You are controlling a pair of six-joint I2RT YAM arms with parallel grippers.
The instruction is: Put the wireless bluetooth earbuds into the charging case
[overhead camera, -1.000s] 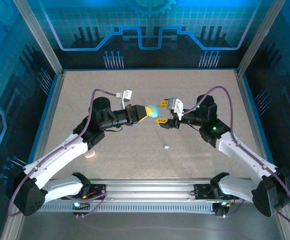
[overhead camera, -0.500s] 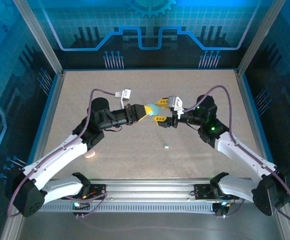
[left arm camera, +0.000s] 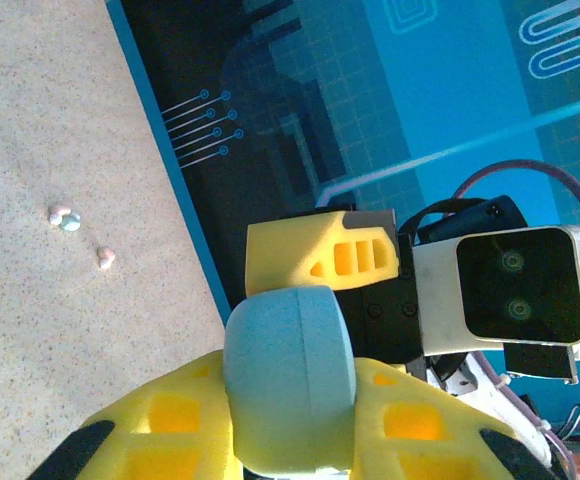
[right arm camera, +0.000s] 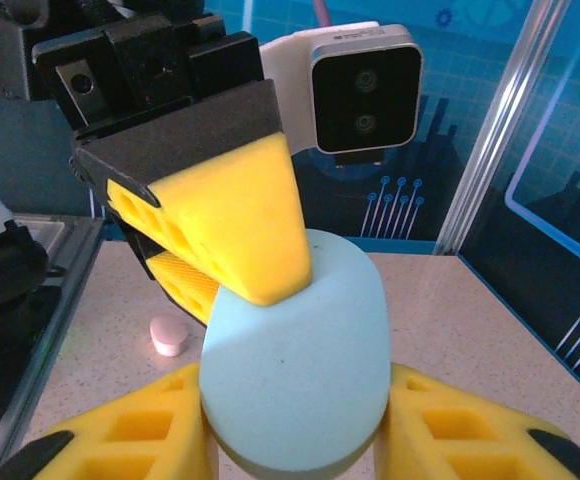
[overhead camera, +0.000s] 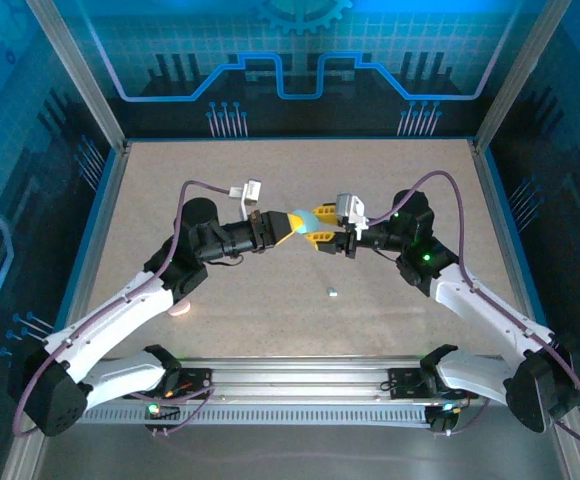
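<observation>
A pale blue oval charging case (overhead camera: 309,217) hangs in the air over the middle of the table, between both grippers. My left gripper (overhead camera: 296,223) is shut on it from the left; in the left wrist view the case (left arm camera: 288,375) fills the gap between the yellow fingers (left arm camera: 160,430). My right gripper (overhead camera: 322,227) meets it from the right, and its fingers (right arm camera: 440,420) are closing on both sides of the case (right arm camera: 295,370). One tiny pale earbud (overhead camera: 332,293) lies on the table in front of the grippers. Tiny pale pieces (left arm camera: 65,217) lie on the table near the wall.
A pink oval case (overhead camera: 178,307) lies on the table beside the left arm, also seen as a pink case (right arm camera: 167,335) in the right wrist view. Metal frame posts and blue walls (overhead camera: 290,90) enclose the table on three sides.
My right gripper has moved left to the case and its fingers have narrowed onto it. The left gripper has kept its hold and stayed in place.
</observation>
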